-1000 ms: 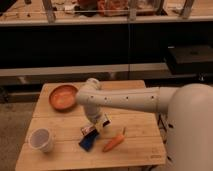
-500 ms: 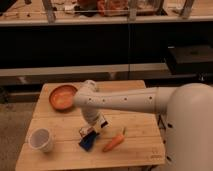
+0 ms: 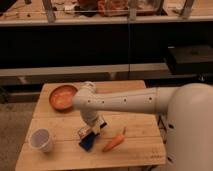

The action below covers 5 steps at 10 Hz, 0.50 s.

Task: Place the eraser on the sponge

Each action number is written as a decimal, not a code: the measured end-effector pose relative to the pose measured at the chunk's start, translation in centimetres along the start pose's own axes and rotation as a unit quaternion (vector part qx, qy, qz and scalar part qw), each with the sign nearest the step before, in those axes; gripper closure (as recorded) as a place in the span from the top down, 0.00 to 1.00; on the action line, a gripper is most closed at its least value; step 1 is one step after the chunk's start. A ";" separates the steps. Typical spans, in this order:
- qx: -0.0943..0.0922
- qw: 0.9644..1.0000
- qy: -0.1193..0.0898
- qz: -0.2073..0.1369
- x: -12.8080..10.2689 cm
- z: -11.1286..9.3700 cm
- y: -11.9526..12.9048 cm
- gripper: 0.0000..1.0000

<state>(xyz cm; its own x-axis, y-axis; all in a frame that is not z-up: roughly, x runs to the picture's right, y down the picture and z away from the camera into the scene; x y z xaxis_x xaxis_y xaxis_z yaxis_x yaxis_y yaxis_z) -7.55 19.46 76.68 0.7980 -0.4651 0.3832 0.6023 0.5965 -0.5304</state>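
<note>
Jaws of the gripper are hanging low over the bench, pointing down at the far end of the sponge. Can't tell whether they're standing apart or clamping on anything.

Nearest, along the bench's front: a white cup is standing at left. The dark blue sponge is lying flat and a bit skewed in the middle. A carrot is lying just beside it on the right, seemingly not touching.

Just behind the sponge, the eraser, a small white block w/ dark marks, is showing at the sponge's far edge, right at the gripper's tip. Whether it's resting on the pad or hanging just above it isn't showing.

Further back, the white arm is reaching in from the right across the bench's middle. An orange bowl is sitting toward the far left corner. Dark shelving is running behind the bench.

Step in hand, prob.: the set-down itself. The scene is fitting the eraser coming down onto the pad.

What's coming is calling for near-vertical motion w/ no sideways sweep. The eraser is near the pad's edge, so any letting go there could be tipping it off, and the carrot is lying close by.
</note>
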 end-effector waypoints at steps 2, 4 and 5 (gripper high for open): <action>0.003 1.000 0.000 -0.003 -0.3 -0.1 0.1 0.26; 0.007 1.000 0.000 -0.007 -0.7 -0.1 0.1 0.41; 0.007 1.000 0.000 -0.007 -0.7 -0.1 0.1 0.46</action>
<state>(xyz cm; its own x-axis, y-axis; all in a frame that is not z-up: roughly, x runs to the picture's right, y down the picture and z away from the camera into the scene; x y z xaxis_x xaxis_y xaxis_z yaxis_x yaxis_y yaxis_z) -8.05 19.78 76.28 0.7893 -0.4732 0.3914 0.6140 0.5993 -0.5136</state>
